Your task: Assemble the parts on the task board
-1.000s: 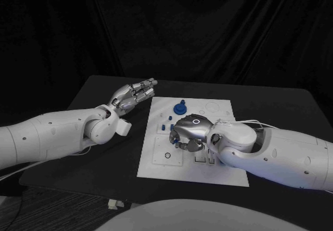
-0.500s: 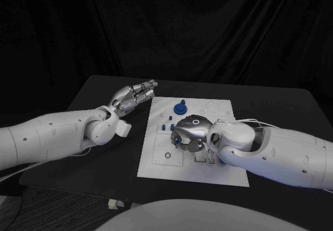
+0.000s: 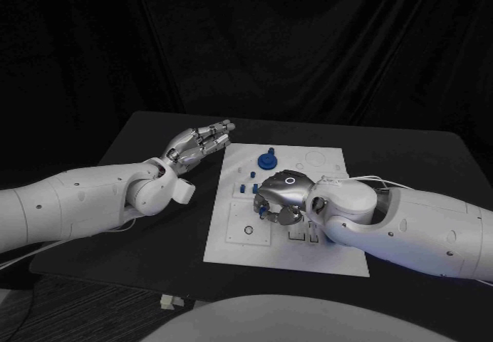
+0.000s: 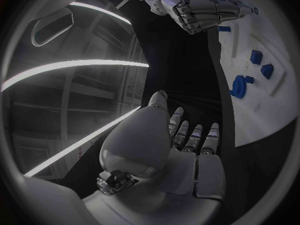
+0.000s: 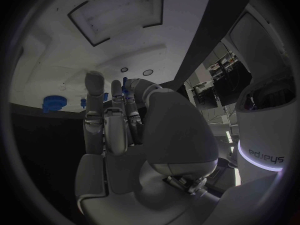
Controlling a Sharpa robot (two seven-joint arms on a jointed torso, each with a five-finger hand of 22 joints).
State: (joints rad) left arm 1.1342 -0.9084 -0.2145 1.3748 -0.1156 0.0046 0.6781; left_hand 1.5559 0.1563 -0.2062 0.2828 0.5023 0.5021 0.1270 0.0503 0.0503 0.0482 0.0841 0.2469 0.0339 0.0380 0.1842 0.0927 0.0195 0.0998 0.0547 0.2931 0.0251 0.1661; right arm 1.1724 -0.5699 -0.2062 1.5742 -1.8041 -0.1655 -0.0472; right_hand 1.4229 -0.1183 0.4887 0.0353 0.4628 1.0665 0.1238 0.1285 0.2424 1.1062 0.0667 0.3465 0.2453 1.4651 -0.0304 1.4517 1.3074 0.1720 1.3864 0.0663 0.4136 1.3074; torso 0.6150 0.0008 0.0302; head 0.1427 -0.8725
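The white task board (image 3: 330, 251) lies in the middle of the black table. My right hand (image 3: 279, 197) hovers over the board's centre with its fingers curled down, and its fingertips pinch a small blue part (image 5: 124, 81). A round blue gear-like part (image 3: 267, 159) stands near the board's far edge, and it appears too in the left wrist view (image 4: 239, 85) and the right wrist view (image 5: 55, 101). Small blue pegs (image 3: 246, 189) stand just left of my right hand. Off the board's far left corner, my left hand (image 3: 198, 144) floats with straight, spread fingers and holds nothing.
Square recesses and small round holes (image 3: 248, 230) mark the board's near half. Black table (image 3: 154, 235) surrounds the board on all sides, with a dark curtain behind. My right forearm (image 3: 411, 228) covers the board's right edge.
My right hand has barely moved over the board's centre. The left hand has barely moved.
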